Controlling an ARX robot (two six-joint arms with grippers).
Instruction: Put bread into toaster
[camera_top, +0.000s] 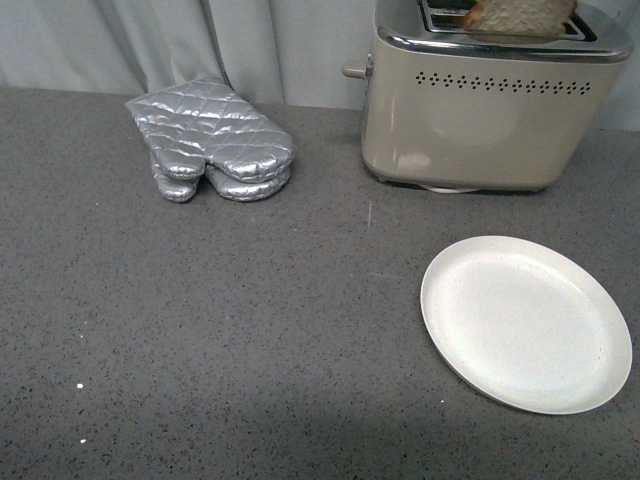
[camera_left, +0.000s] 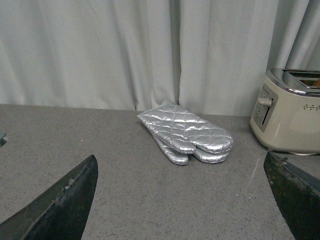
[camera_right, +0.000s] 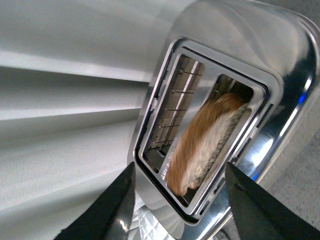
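Two slots top the toaster at the far right of the front view, and the bread stands in one of them, its upper part sticking out above the chrome. A white plate lies bare on the grey counter nearer than the toaster; a pair of silver oven mitts rests at the far left. Neither arm shows here.

From the left wrist, the left gripper hangs spread wide and empty over the counter, mitts beyond it, toaster to the right.

From the right wrist, the right gripper is parted wide above the toaster, gripping nothing; the bread, blurred, sits in one slot, the other slot empty.
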